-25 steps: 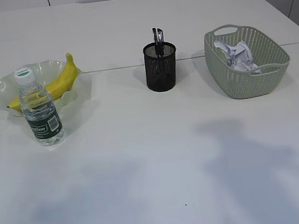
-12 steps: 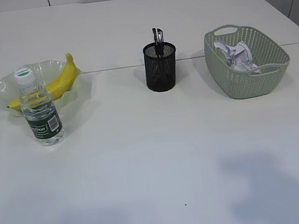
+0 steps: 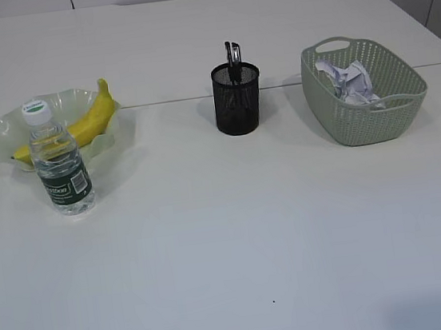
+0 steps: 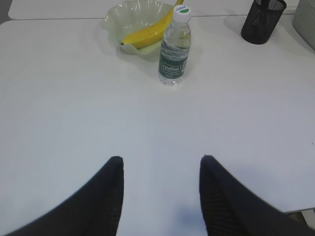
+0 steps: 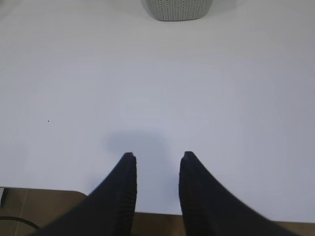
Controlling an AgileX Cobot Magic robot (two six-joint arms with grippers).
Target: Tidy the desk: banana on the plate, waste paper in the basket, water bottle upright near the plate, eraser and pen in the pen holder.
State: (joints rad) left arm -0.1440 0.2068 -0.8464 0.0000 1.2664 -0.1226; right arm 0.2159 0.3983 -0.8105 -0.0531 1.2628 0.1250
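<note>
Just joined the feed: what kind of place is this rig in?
Probably an office or lab desk setup: a plain white table holding a mesh pen holder, a waste-paper basket and a water bottle.

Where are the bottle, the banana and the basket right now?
bottle (image 3: 65,182): exterior view, on its green label.
banana (image 3: 87,124): exterior view, middle of the yellow peel, on the plate.
basket (image 3: 406,82): exterior view, on its right rim.

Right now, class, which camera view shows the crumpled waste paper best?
The exterior view: the waste paper lies in plain sight inside the green basket. The right wrist view catches only the basket's bottom edge, no paper. The left wrist view shows just a sliver of basket at its right border.
</note>
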